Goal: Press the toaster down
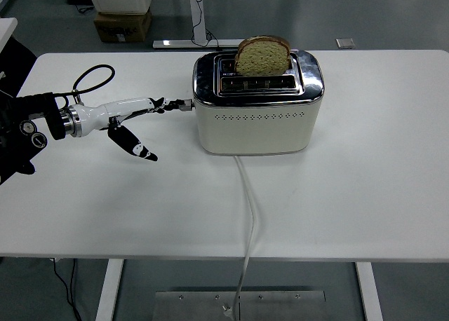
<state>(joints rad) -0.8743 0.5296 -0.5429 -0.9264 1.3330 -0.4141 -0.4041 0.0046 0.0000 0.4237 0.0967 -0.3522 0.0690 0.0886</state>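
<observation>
One toaster (258,104) stands on the white table (365,188), a little above and right of the frame's centre; it has a cream body and a shiny metal top with two slots. One slice of bread (262,55) stands upright in the rear slot, most of it showing above the top, while the front slot looks empty. One small round lever knob (185,104) sticks out from the toaster's left end. One white cord (248,216) leaves the base of the toaster's front face and runs down across the table, over the near edge at the bottom of the frame. One robot arm is in view, entering from the left edge: the left hand (130,121), white at the palm with black fingers, reaches rightward in the left-centre of the frame. Its fingers are spread and hold nothing: the long fingers (160,105) stretch toward the toaster, their tips at the lever knob, seemingly touching it, though contact cannot be told for sure, and the thumb (135,146) points down and right, apart from the others, above the tabletop. One black cable loop (95,76) arches over the wrist. At the top left of the frame, beyond the table, one cardboard box (123,25) sits on the floor.
</observation>
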